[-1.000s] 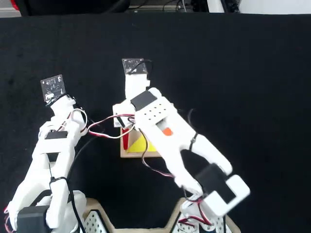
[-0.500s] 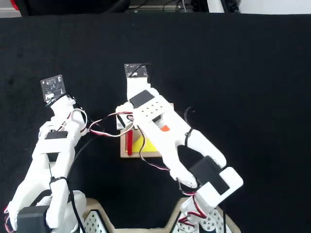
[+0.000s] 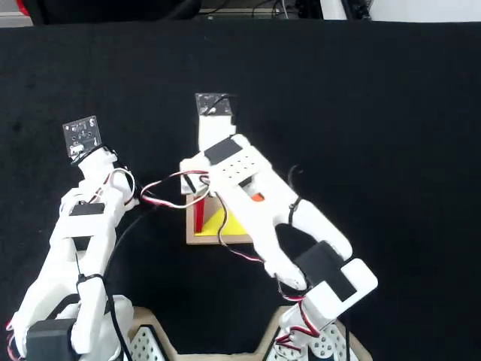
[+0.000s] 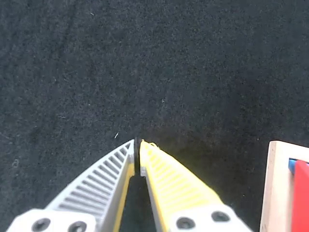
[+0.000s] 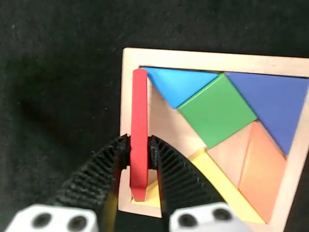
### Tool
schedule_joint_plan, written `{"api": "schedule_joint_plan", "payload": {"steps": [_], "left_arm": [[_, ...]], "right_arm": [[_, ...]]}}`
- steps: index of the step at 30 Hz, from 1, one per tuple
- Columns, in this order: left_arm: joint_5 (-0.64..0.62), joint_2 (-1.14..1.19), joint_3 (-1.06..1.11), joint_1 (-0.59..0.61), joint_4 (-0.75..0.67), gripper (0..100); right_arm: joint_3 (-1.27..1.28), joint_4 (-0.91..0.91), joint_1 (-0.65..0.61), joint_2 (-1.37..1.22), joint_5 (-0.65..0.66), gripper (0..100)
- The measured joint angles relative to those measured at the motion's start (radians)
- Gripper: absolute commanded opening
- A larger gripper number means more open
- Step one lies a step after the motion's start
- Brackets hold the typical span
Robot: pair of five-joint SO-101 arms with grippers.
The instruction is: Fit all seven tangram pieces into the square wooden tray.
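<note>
We see a black table (image 3: 391,113) with the left arm (image 3: 83,226) and the right arm (image 3: 255,203) over it. From above, the right arm covers much of the square wooden tray (image 3: 218,239) (some red and yellow peek out). The right wrist view opens the tray up: the dark blue triangle (image 5: 273,104), orange piece (image 5: 263,179), green square (image 5: 217,108), light blue triangle (image 5: 178,84) and yellow piece (image 5: 227,188) lie flat inside. The red piece (image 5: 139,111) stands on edge along one inner wall, pinched by the right gripper (image 5: 139,147). The left gripper (image 4: 136,145), over bare cloth near the tray, is closed on nothing.

Robot lab — black-clothed table (image 3: 391,113), 2 arms (image 3: 75,241)
</note>
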State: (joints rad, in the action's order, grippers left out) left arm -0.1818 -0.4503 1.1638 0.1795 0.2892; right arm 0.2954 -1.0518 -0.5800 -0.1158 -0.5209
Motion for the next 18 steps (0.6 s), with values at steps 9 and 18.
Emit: {"api": "schedule_joint_plan", "payload": {"steps": [9,18], "left_arm": [[0.000,0.000,0.000,0.000,0.000,3],[0.000,0.000,0.000,0.000,0.000,3]], "right_arm": [[0.018,0.000,0.012,0.000,0.040,20.4],[0.025,-0.005,0.037,0.000,0.052,20.4]]}}
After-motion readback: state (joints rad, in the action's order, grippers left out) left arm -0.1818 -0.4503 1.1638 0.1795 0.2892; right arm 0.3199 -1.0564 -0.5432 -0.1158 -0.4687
